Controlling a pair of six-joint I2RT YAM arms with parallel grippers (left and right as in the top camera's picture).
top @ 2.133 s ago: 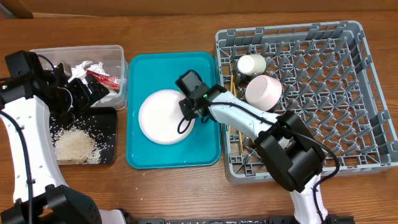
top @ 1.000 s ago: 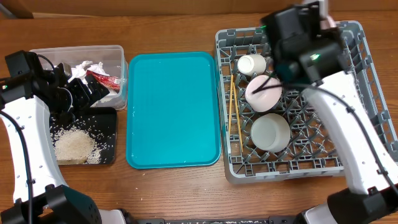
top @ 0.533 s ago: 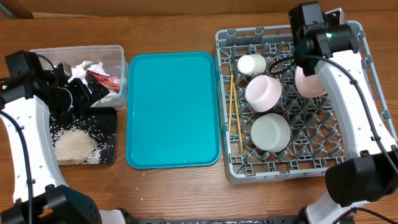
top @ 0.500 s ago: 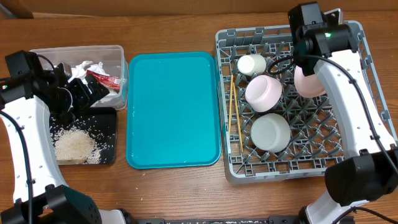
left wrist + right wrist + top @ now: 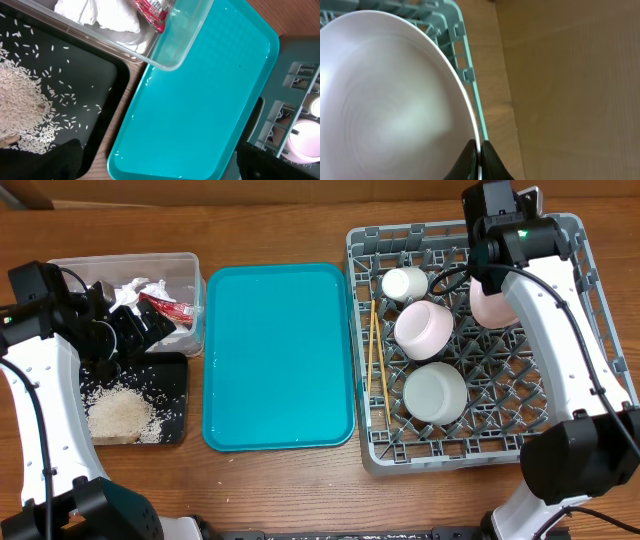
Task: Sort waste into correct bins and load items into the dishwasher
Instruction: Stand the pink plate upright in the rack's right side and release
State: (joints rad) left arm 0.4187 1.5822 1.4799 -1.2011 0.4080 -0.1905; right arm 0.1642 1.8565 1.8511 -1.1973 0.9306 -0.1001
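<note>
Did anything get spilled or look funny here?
Nothing is spilled. Loose rice lies scattered, but on the black tray. The right tool pinches the pink plate by its rim over the rack.

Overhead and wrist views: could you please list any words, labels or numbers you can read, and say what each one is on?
Red sauce packet in the clear tub: pale print, too blurred to read.
Teal tray, black tray, dish rack, pink plate: no text visible.
</note>
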